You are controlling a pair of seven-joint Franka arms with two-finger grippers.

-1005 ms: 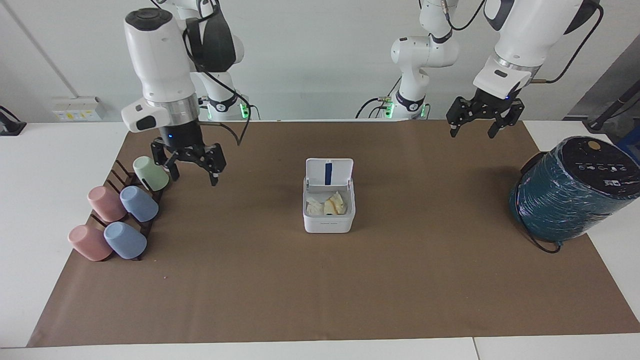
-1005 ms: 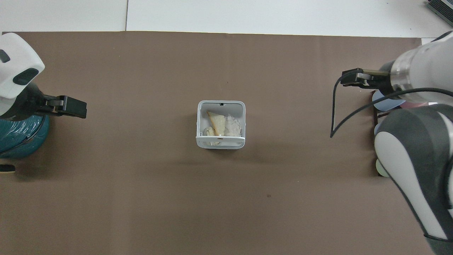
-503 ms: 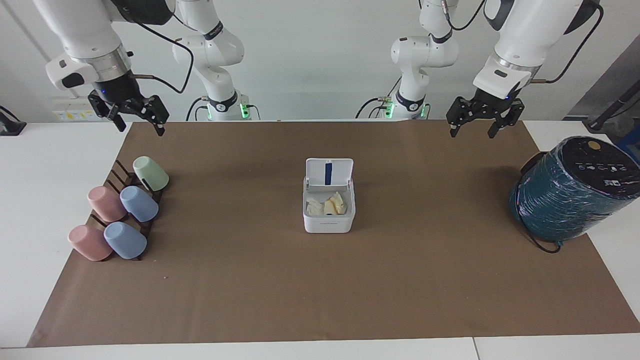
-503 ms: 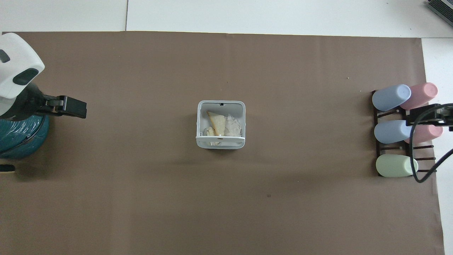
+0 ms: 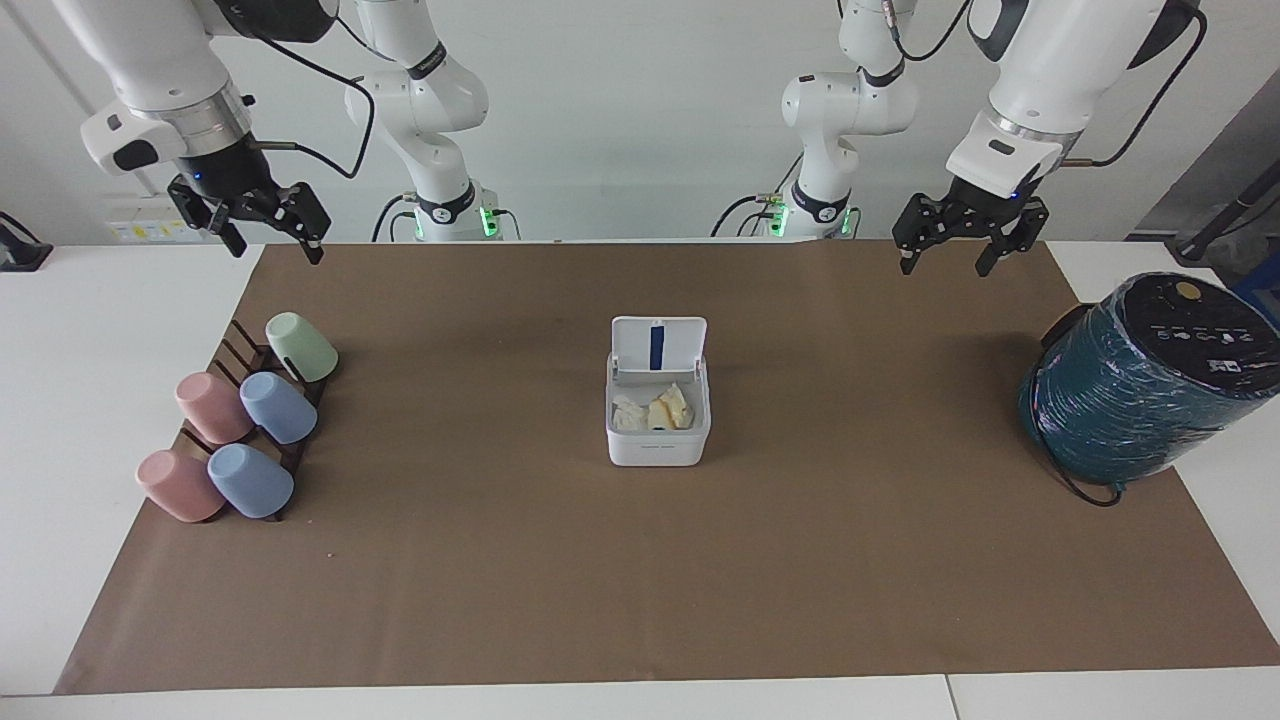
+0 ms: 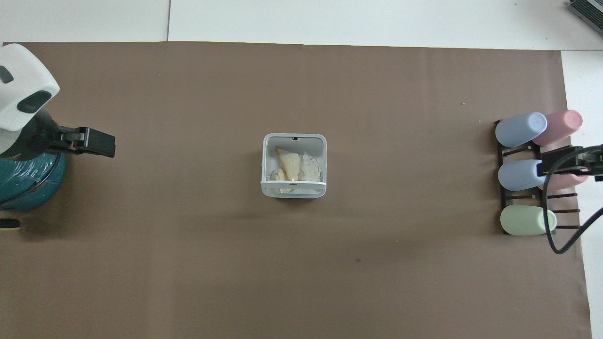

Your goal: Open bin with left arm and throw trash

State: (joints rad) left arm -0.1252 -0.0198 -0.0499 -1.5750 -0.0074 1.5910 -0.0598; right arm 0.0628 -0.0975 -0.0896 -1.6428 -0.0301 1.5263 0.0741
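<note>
Right end effector (image 5: 266, 232) pulled back from cups (image 5: 240, 428), spread, empty; left end effector (image 5: 957, 243) parked, spread. Trash (image 5: 655, 411) inside open bin (image 5: 657, 446); likely done.

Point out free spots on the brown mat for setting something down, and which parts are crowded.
Bare mat lies between the small white square bin with its raised lid and the rack of pastel cups, between the bin and the big teal wrapped cylinder, and along the edge farthest from the robots. Crowded: both ends. The left gripper and right gripper hang open.
</note>
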